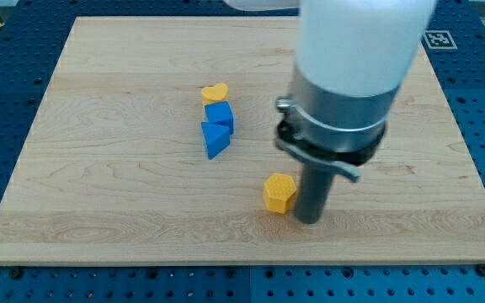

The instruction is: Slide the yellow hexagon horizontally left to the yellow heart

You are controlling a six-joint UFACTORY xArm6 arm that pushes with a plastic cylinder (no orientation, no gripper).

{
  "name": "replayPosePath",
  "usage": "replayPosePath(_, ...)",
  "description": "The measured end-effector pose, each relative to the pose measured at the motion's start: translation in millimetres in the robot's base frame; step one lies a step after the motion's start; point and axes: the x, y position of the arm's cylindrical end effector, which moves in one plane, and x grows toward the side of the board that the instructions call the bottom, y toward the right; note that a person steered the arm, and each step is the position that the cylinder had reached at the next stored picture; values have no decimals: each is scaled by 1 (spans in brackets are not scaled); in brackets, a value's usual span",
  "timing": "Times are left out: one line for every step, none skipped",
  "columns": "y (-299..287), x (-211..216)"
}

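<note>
Wooden board [99, 194] seen from above. Yellow hexagon [279, 193] low at centre, my tip [309, 220] just beside its right edge, contact unclear. Yellow heart [214, 93] well apart toward upper left, touching blue cube [220, 117], blue triangular block [215, 139] below.

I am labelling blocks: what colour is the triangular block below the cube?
Blue. The triangular block shows clearly in the camera view, just under the blue cube.

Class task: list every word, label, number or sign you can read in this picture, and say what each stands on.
No readable words or numbers anywhere.
A black-and-white square marker lies past the wooden board, at the view's top right: a pattern, not text.
The blocks and the rod by my tip carry no print.
</note>
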Motion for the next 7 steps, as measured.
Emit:
replayPosePath(24,-8)
replayPosePath(-2,-9)
replayPosePath(-33,-6)
replayPosePath(-51,-6)
replayPosePath(-49,-12)
replayPosePath(-46,-20)
replayPosePath(-64,-16)
